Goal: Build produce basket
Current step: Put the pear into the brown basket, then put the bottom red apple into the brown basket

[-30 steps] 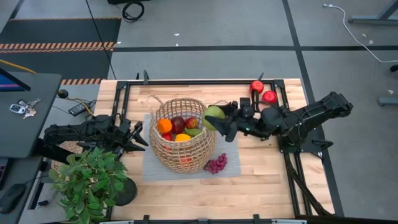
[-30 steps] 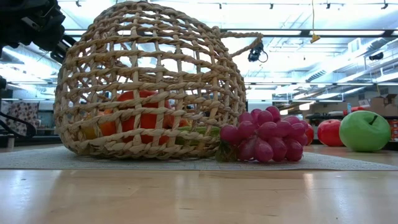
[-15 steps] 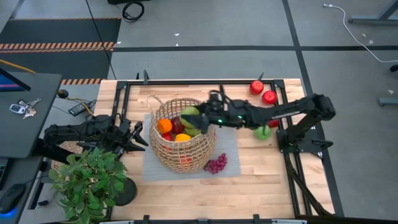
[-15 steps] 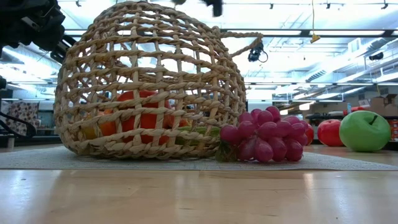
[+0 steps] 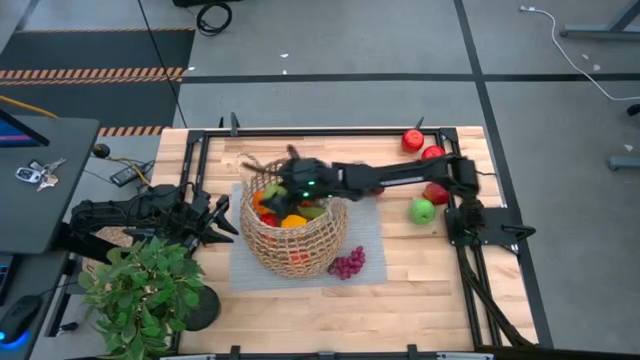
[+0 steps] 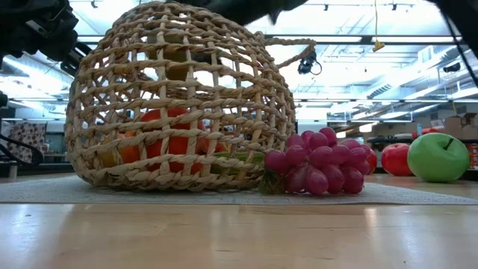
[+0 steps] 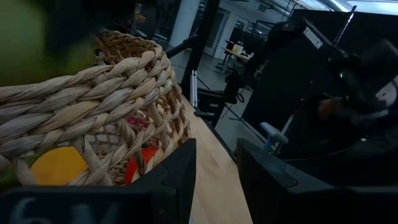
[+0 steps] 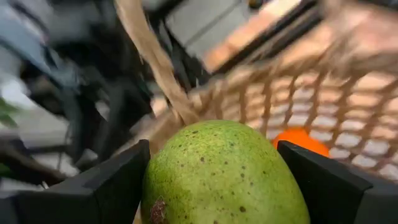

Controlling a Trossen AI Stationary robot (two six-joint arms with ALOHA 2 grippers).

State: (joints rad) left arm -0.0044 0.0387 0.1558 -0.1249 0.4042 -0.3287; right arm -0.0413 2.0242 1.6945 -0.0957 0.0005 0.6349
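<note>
Right gripper [image 8: 217,180] was clamped on a green pear [image 8: 225,174] over the basket [image 5: 293,232]. Left gripper [image 5: 222,219] was held narrow beside the basket.

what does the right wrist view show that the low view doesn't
Only the right wrist view clearly shows the speckled green fruit gripped between the right gripper jaws, above the basket. Only the low view shows the purple grapes beside the basket, plus a green apple and a red fruit farther back. Both show the wicker basket and an orange fruit inside it.
</note>
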